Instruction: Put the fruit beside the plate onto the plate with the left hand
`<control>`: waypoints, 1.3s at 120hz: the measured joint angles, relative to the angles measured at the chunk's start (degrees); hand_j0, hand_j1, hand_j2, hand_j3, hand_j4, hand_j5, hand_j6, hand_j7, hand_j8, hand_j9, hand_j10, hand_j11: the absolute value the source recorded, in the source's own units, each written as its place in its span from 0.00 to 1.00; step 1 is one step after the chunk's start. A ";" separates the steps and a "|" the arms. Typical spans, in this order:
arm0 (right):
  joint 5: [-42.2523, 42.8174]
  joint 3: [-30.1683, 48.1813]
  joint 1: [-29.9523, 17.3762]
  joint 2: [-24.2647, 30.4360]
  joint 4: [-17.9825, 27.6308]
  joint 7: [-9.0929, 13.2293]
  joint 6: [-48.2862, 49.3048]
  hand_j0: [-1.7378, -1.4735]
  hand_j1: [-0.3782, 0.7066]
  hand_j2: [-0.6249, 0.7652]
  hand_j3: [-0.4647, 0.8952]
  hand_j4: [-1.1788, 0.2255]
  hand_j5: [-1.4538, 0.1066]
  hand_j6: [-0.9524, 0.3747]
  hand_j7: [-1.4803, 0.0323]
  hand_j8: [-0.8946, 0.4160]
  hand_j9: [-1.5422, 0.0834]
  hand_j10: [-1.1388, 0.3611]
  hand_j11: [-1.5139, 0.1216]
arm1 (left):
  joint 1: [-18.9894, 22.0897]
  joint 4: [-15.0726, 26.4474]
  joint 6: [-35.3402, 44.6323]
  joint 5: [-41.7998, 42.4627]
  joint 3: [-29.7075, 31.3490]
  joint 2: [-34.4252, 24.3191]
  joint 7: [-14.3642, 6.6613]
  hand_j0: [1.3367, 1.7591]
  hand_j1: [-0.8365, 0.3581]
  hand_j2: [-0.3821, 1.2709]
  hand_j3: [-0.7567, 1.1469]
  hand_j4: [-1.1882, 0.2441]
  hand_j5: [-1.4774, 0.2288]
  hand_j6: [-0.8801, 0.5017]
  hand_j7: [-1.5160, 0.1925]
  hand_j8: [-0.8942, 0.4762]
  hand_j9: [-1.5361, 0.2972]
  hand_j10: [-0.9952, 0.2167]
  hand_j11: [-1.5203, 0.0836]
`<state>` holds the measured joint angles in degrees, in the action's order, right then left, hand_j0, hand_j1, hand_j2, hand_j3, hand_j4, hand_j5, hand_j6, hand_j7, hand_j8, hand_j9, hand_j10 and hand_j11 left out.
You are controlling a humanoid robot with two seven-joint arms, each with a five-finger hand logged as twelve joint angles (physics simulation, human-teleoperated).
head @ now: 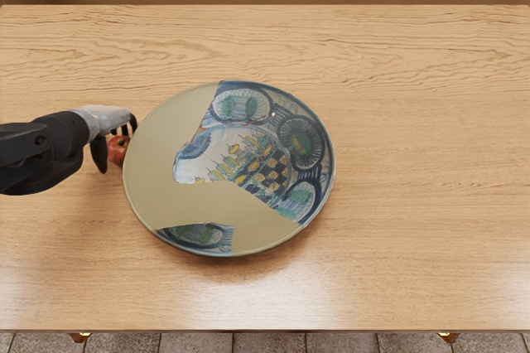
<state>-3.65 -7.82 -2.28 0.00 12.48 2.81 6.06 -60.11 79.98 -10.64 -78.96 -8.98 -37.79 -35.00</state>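
A large round plate [157, 171] with a beige and blue patterned face lies in the middle of the wooden table. Just off its left rim sits a small red apple [118, 149], mostly covered by my left hand [116, 129]. The left arm enters from the left edge. Its grey palm is over the apple and the dark fingers curl down around it, thumb on the near side. The apple still looks low at the table surface, touching or nearly touching the plate's rim. The right arm is out of view.
The wooden table [414, 79] stretches wide behind and to the right of the plate. Its front edge runs along the bottom of the view, with tiled floor below.
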 joint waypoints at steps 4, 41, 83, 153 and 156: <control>0.00 0.00 0.00 0.00 0.00 0.00 0.00 0.30 0.04 0.45 0.34 0.83 0.92 0.71 0.97 0.67 0.94 0.75 0.92 | 0.00 -0.09 0.00 0.02 0.01 0.19 0.00 0.76 0.60 0.28 0.40 0.55 0.56 0.35 0.58 0.36 0.56 0.49 0.63; -0.01 0.00 0.00 0.00 0.00 0.00 0.00 0.30 0.04 0.45 0.34 0.83 0.92 0.71 0.97 0.67 0.94 0.75 0.92 | 0.09 -0.70 0.03 0.50 0.06 0.61 0.00 0.76 0.51 0.29 0.40 0.48 0.50 0.30 0.52 0.29 0.49 0.42 0.55; -0.01 0.00 0.00 0.00 0.00 0.00 0.00 0.30 0.04 0.45 0.34 0.83 0.92 0.71 0.97 0.67 0.94 0.75 0.92 | 1.34 -1.77 0.11 -0.12 0.06 0.62 -0.02 0.75 0.46 0.32 0.40 0.47 0.43 0.33 0.44 0.26 0.42 0.35 0.48; 0.01 -0.01 0.00 0.00 0.17 0.00 0.00 0.30 0.04 0.45 0.34 0.83 0.92 0.71 0.97 0.67 0.94 0.75 0.92 | 0.49 -1.72 -0.74 1.92 -0.01 0.19 -0.01 0.73 0.46 0.39 0.40 0.53 0.25 0.38 0.28 0.28 0.27 0.22 0.30; 0.01 0.00 0.00 0.00 0.19 0.00 0.00 0.30 0.04 0.45 0.34 0.83 0.92 0.71 0.97 0.67 0.94 0.75 0.92 | 0.33 -1.71 -0.76 2.20 0.00 -0.13 0.00 0.73 0.45 0.39 0.40 0.55 0.25 0.39 0.28 0.29 0.27 0.22 0.29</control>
<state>-3.65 -7.83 -2.29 0.00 12.67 2.81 6.06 -59.78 78.27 -11.40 -76.76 -8.98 -37.92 -35.00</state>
